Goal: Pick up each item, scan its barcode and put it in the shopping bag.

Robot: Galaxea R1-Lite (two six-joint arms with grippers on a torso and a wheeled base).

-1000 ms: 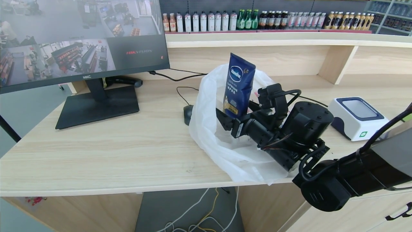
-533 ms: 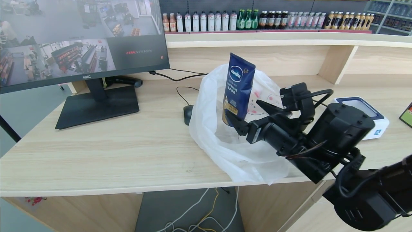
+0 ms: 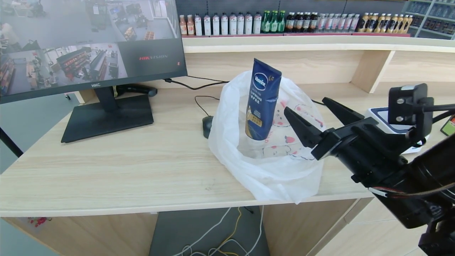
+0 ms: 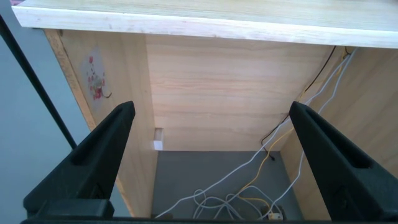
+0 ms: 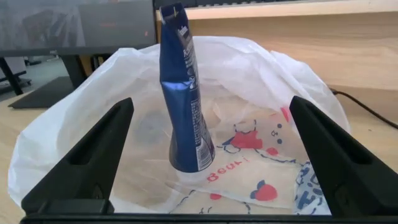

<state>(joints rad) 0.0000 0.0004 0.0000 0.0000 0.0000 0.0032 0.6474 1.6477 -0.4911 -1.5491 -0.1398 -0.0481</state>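
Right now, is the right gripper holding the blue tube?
No, the right gripper is open and apart from the blue tube, which stands upright in the shopping bag.

The counter [image 3: 142, 167] looks like pale wood-grain laminate, smooth and matt, with no shine to speak of. The shopping bag [image 3: 227, 142] is thin milky plastic, crinkled and half see-through, with a soft sheen on its folds. The tube [image 3: 262, 99] standing in it is dark blue plastic, slick and glossy, with a metallic-looking gold band low down. The right pincer [image 3: 305, 104] is matt black, hard plastic by the look of it. The scanner [image 3: 378, 114] is smooth white plastic, and the monitor stand [image 3: 106, 117] is dull black.
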